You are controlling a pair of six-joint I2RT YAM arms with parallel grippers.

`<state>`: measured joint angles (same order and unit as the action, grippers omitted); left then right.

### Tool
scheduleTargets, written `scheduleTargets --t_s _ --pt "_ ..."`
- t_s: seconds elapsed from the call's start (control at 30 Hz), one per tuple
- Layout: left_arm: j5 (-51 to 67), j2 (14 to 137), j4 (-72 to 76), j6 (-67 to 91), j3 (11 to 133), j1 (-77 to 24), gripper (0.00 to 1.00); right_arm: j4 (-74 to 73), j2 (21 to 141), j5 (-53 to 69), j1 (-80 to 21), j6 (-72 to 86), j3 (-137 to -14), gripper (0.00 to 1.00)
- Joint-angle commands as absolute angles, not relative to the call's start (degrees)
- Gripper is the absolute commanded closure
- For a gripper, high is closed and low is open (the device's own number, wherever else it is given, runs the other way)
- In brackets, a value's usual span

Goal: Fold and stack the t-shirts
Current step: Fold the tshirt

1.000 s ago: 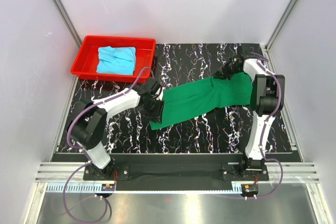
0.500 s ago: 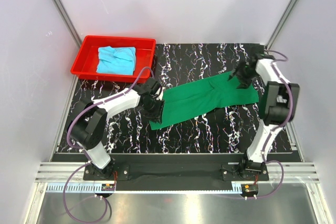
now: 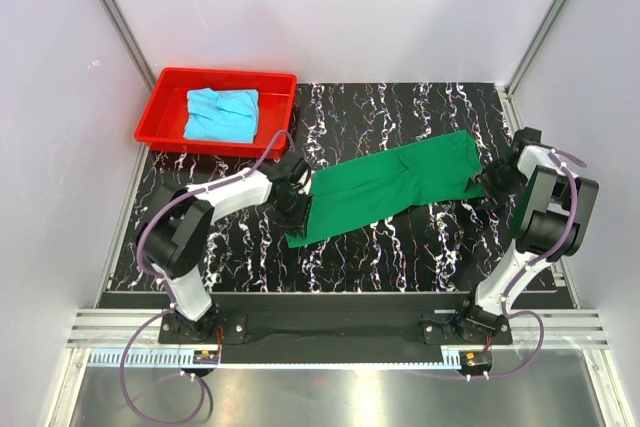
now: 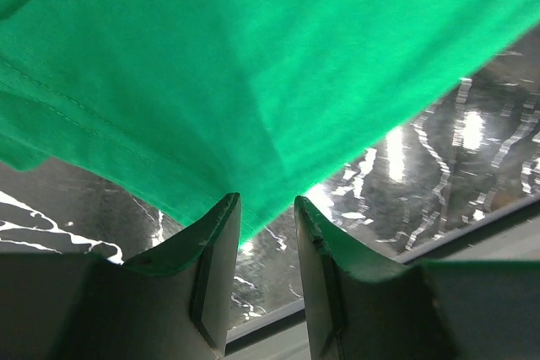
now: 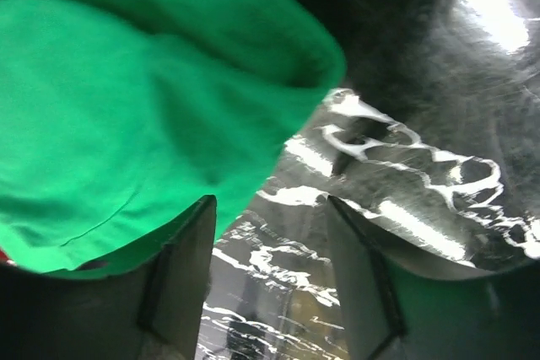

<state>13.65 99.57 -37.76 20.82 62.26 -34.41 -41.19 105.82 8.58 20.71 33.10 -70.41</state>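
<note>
Left tool partly open at green t-shirt hem, right tool released beside it

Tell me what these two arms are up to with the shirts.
The dark green t-shirt lies stretched out in a long strip across the table. The left gripper sits at the shirt's left end with cloth at its fingertips, though a firm pinch cannot be confirmed. The right gripper is open at the shirt's right edge, holding nothing. The light blue t-shirt lies in the red tray at the back left, away from both arms.
</note>
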Motion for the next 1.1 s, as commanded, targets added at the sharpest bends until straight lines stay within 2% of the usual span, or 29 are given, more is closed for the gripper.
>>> scheduleTargets --t_s 0.0,0.23,0.33,0.37,0.43,0.5,0.7,0.83,0.9,1.0,1.03,1.07 --pt "11.4 101.7 -37.8 20.4 61.2 -34.0 0.63 -35.8 106.1 9.9 22.4 34.0 -69.3 0.36" --pt "11.2 104.3 -38.2 21.0 58.0 -33.8 0.65 -31.6 109.6 7.5 23.0 33.1 -72.2 0.37" --pt "12.8 104.8 -38.1 20.9 57.3 -33.9 0.65 -28.8 112.1 7.1 23.0 32.2 -74.7 0.41" --pt "13.4 105.2 -38.3 20.7 57.3 -34.1 0.66 -28.5 114.1 7.1 23.0 31.9 -76.6 0.45" --pt "13.9 105.5 -38.9 20.6 57.5 -34.6 0.67 -27.3 116.3 6.8 23.0 31.6 -79.2 0.61" --pt "14.4 105.6 -39.8 20.3 57.7 -35.9 0.67 -27.5 119.6 5.9 22.9 31.2 -84.0 0.7" --pt "22.8 107.3 -39.2 20.7 60.6 -42.2 0.67 -27.2 129.0 7.0 22.9 29.4 -99.3 0.71" --pt "27.6 108.8 -38.8 22.1 66.5 -47.2 0.66 -27.3 136.5 9.8 22.4 30.7 -109.6 0.71" --pt "30.6 108.5 -38.8 22.8 68.7 -49.1 0.61 -27.8 139.9 11.1 22.2 32.9 -114.7 0.71" --pt "32.4 104.3 -40.3 22.5 73.4 -49.6 0.44 -29.1 141.7 12.0 21.6 33.3 -119.9 0.68" --pt "32.0 103.0 -41.3 21.9 74.5 -49.4 0.41 -30.0 141.9 12.3 21.4 33.1 -121.2 0.66" --pt "31.1 100.4 -42.5 20.5 75.6 -49.1 0.38 -31.4 142.5 12.2 21.4 32.6 -124.7 0.56"
